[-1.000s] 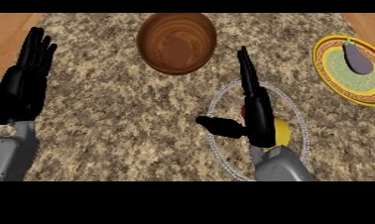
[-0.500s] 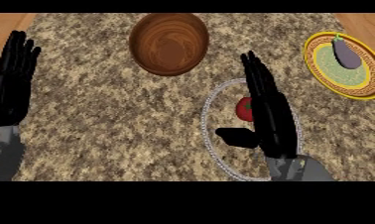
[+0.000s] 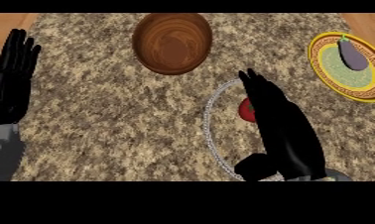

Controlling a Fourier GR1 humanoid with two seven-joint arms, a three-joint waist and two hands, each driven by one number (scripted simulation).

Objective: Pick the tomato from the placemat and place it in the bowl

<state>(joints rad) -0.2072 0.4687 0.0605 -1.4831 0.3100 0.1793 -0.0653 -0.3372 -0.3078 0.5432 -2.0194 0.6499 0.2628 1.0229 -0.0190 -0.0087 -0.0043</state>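
Since half a second ago, the right hand has slid over the placemat so its straight, pressed-together fingers now cover most of the tomato, which peeks out red at the hand's nine o'clock edge, on the placemat at four o'clock. Nothing is clasped. At twelve o'clock sits the wooden bowl. An eggplant lies on a yellow plate at two o'clock. Resting at nine o'clock, the left hand is open, fingers up.
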